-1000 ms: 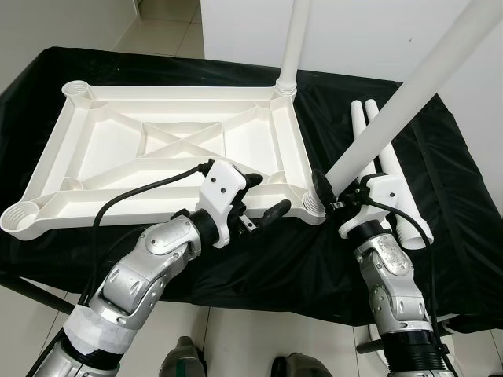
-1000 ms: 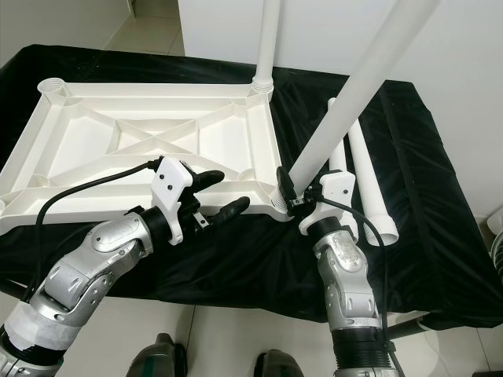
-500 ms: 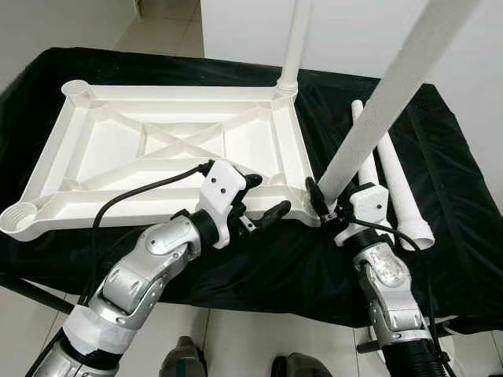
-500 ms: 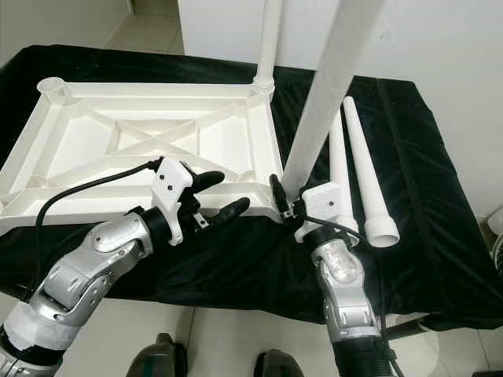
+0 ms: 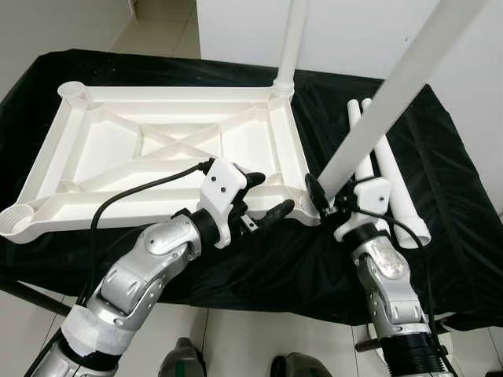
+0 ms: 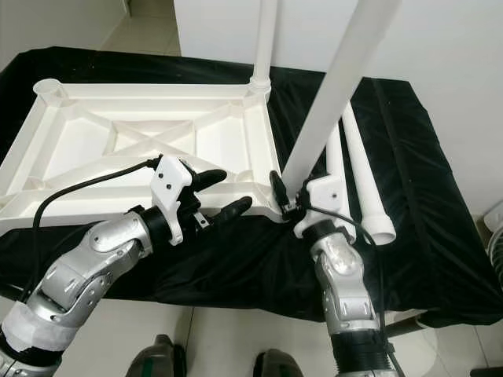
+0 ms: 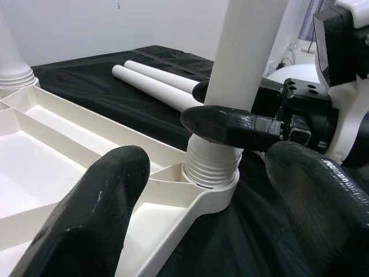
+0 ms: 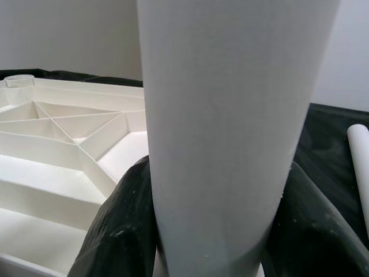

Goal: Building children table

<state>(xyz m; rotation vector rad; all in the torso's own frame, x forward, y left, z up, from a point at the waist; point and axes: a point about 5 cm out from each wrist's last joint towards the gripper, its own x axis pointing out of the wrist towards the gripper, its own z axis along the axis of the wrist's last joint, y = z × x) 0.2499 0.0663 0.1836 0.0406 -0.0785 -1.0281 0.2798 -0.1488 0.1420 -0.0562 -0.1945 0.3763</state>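
Note:
The white tabletop (image 5: 102,157) lies upside down on a black cloth. One white leg (image 5: 291,47) stands in its far right corner socket. My right gripper (image 5: 326,200) is shut on a second leg (image 5: 393,94), low on its shaft and just above the threaded end (image 7: 214,164). That end sits in the near right corner socket (image 7: 216,196), and the leg leans to the right. In the right wrist view the leg (image 8: 225,115) is clamped between both fingers (image 8: 124,231). My left gripper (image 5: 271,195) is open, one finger on each side of the tabletop's near rim beside that corner.
Two loose white legs (image 5: 393,181) lie side by side on the cloth, to the right of the tabletop. Open sockets sit at the far left corner (image 5: 72,89) and the near left corner (image 5: 16,216). A white wall rises behind the table, and tiled floor lies below its near edge.
The held leg leaned right, swung more upright half a second ago, and still leans less than at first, its threaded end staying at the near right corner. My left gripper has hardly moved.

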